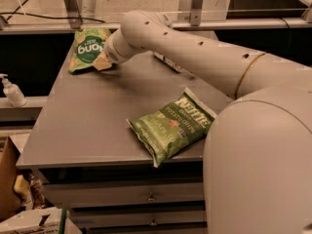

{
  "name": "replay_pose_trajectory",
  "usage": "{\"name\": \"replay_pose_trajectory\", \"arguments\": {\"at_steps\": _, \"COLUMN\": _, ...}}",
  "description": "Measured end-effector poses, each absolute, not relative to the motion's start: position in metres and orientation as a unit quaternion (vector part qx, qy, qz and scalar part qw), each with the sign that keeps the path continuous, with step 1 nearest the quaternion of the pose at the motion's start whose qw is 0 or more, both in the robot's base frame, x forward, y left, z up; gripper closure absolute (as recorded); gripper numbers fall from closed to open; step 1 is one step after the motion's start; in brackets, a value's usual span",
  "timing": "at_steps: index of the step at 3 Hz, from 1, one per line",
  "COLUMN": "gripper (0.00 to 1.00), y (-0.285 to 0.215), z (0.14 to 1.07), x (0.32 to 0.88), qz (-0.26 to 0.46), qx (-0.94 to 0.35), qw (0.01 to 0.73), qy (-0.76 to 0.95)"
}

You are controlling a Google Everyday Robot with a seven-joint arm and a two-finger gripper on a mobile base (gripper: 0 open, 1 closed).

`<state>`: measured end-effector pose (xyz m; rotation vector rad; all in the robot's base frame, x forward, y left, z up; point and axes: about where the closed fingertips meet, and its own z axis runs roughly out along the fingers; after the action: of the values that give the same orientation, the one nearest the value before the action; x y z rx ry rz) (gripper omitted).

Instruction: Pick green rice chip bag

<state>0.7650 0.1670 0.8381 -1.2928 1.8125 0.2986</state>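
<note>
The green rice chip bag (87,48) lies at the far left corner of the grey table (92,121), bright green with a dark round label and white letters. My arm reaches across the table to it. The gripper (103,61) is at the bag's right lower edge, touching or overlapping it, and is mostly hidden behind the wrist.
A larger olive-green Kettle potato chips bag (173,125) lies near the table's front edge, partly overhanging. A white pump bottle (11,91) stands on a shelf to the left. Drawers (122,196) sit under the table. A cardboard box (9,179) is at lower left.
</note>
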Motion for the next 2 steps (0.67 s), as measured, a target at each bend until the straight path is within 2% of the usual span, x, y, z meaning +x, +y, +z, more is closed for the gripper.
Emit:
{"name": "replay_pose_trajectory", "arguments": {"at_steps": 1, "gripper": 0.88, "y": 0.1594, "z": 0.8378, "x": 0.7627, "qz": 0.12, "qx": -0.513, "qw": 0.433, "qy": 0.731}}
{"name": "replay_pose_trajectory", "arguments": {"at_steps": 2, "gripper": 1.0, "y": 0.1557, "z": 0.8449, "x": 0.7622, "qz": 0.121, "qx": -0.509, "qw": 0.441, "qy": 0.729}}
